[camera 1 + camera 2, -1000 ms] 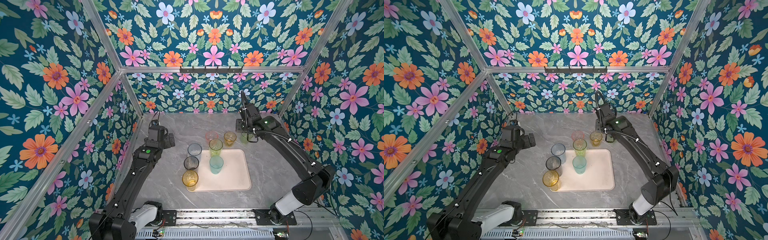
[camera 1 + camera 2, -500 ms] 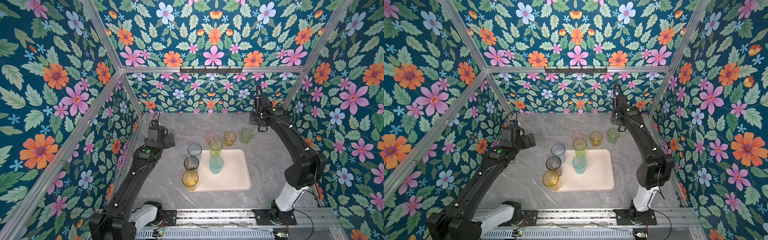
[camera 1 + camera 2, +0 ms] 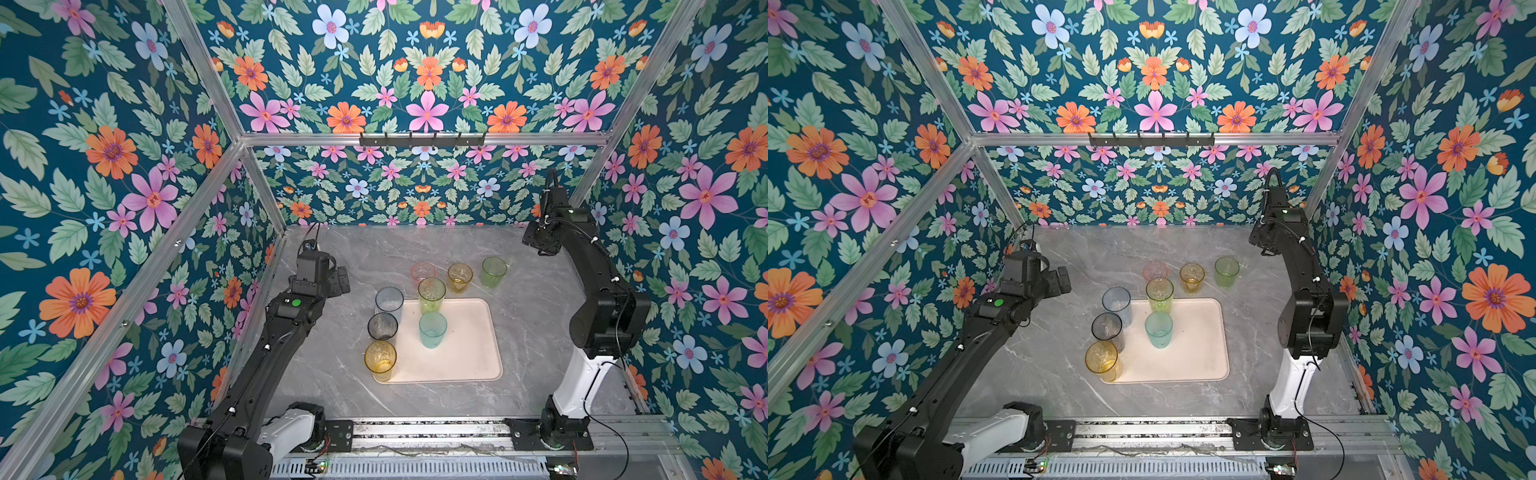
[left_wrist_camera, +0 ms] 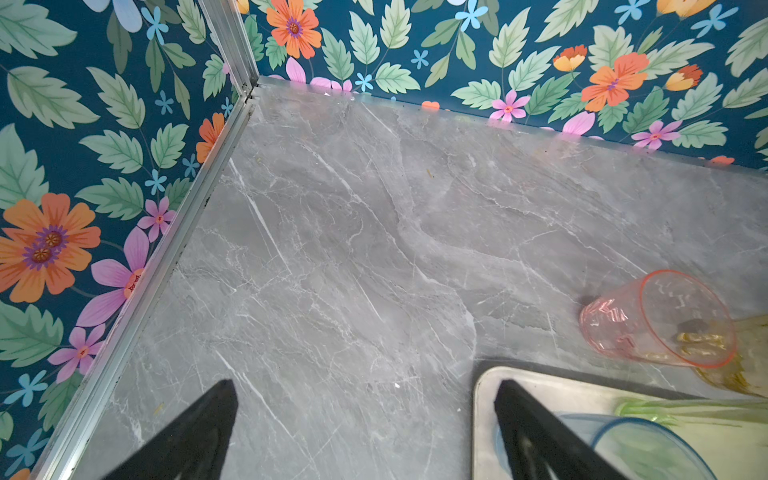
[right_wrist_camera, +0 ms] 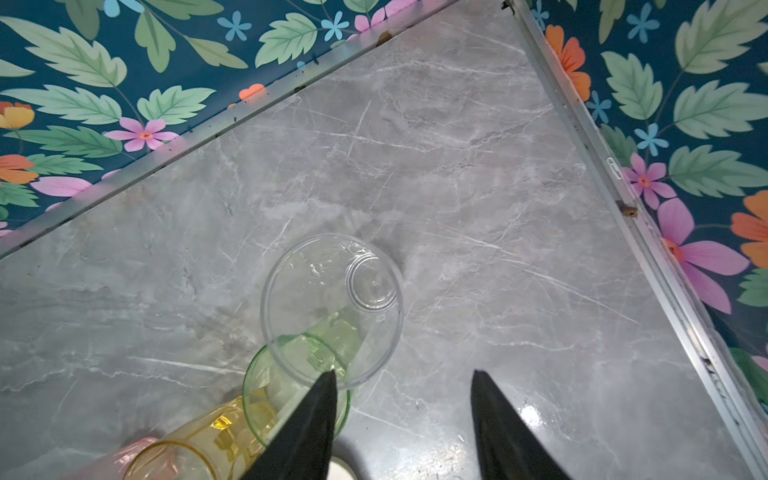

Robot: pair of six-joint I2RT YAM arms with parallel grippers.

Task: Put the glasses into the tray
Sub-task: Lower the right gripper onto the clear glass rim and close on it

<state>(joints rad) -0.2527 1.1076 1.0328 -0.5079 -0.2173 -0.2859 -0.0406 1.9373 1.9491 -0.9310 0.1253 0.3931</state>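
Shows right end effector drawn back toward the table's back right corner, released and empty, left end effector also spread wide, leaving green glass and clear glass standing between tray and back edge, not yet placed.

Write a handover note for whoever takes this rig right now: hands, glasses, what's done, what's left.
Left hand: open, empty, above the table near the tray's far-left corner.
Right hand: jaws apart, empty, above the table's far right, by the clear glass.
Done: five glasses look to be in the tray: pale blue, grey, tall amber, tall green, teal.
Left: pink, short amber, short green and the clear glass, all on the table beyond the tray.
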